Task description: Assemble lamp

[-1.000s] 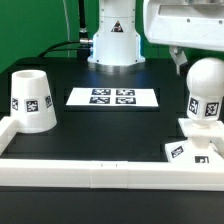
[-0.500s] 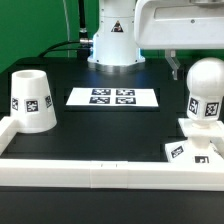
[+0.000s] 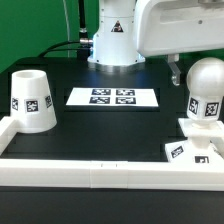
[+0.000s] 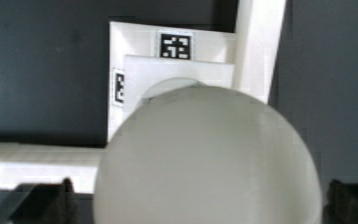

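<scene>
The rounded white bulb (image 3: 206, 90) stands upright on the small square base (image 3: 195, 150) at the exterior view's right. The cone-shaped shade (image 3: 32, 100) stands at the left. My gripper (image 3: 180, 72) hangs just behind and above the bulb; one finger shows beside it. In the wrist view the bulb (image 4: 202, 160) fills the middle and the tagged base (image 4: 167, 60) shows beyond it. My gripper (image 4: 194, 205) is open. Its dark fingertips (image 4: 43, 200) stand on either side of the bulb, apart from it.
The marker board (image 3: 112, 97) lies in the middle of the black table. A long white rail (image 3: 100, 170) runs along the front edge and turns up at the left beside the shade. The robot's base (image 3: 112, 45) stands at the back.
The gripper has turned in place above the bulb. The lamp parts have not moved.
</scene>
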You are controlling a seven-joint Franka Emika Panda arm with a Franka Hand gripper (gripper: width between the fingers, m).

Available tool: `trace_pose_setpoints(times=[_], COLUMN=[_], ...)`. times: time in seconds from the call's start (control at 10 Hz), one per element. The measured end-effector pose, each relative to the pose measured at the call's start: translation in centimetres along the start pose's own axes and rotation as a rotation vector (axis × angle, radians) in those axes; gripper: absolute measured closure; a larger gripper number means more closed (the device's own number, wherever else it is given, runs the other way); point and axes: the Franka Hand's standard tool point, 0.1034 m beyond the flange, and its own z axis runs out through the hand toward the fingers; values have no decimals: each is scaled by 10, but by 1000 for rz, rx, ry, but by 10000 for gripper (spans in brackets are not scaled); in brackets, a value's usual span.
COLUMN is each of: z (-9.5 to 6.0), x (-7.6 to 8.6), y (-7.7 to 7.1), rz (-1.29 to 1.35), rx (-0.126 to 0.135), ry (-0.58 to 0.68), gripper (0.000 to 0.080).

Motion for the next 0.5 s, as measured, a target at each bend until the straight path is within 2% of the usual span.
trace_pose_setpoints(times=[0.1, 0.2, 0.5], z=[0, 0, 1], x=[0, 0, 0], y=[0, 0, 2], rz=[-131, -202, -388], rx=[-15, -19, -20], ry=[-1, -3, -6], gripper=[101, 101, 101])
